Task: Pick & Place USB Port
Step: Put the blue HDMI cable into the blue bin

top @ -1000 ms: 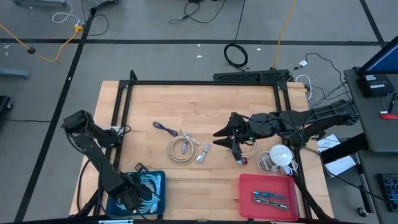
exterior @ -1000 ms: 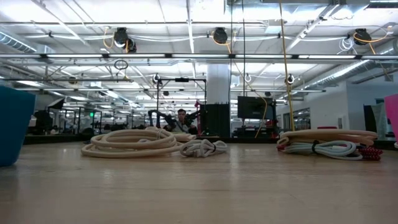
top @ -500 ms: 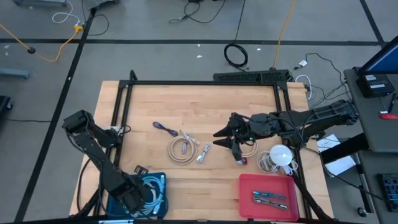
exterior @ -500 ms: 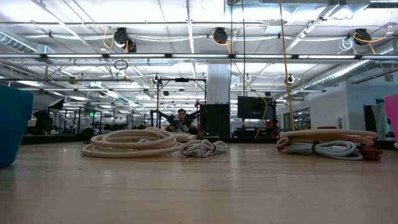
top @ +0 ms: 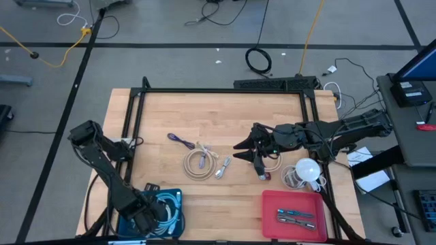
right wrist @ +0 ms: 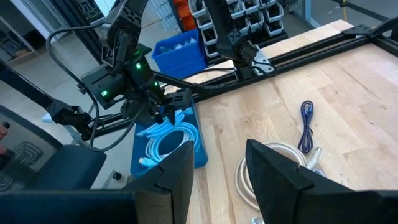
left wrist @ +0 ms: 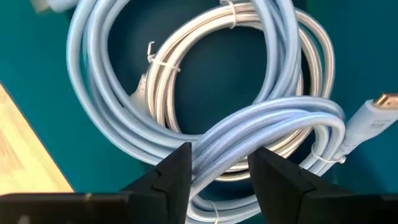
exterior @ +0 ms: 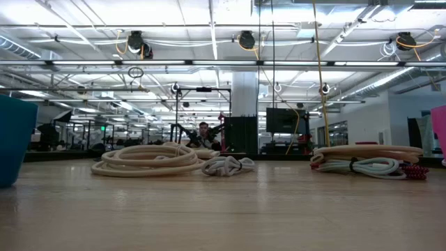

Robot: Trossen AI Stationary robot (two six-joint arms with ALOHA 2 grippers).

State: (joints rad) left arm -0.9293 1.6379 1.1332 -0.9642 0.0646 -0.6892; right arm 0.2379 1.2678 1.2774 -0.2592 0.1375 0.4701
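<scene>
**Left tool over the blue bin**

The wooden surface carries a blue bin at its near left corner, holding coiled pale-blue cables. The left tool hangs just above them, fingers spread, gripping nothing. The right tool, also spread, waits mid-surface.

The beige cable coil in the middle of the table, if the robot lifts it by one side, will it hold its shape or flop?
The beige coil would probably sag, being loosely wound cord. A tie across its loops looks likely to keep them together. Its loose plug end may dangle.
</scene>
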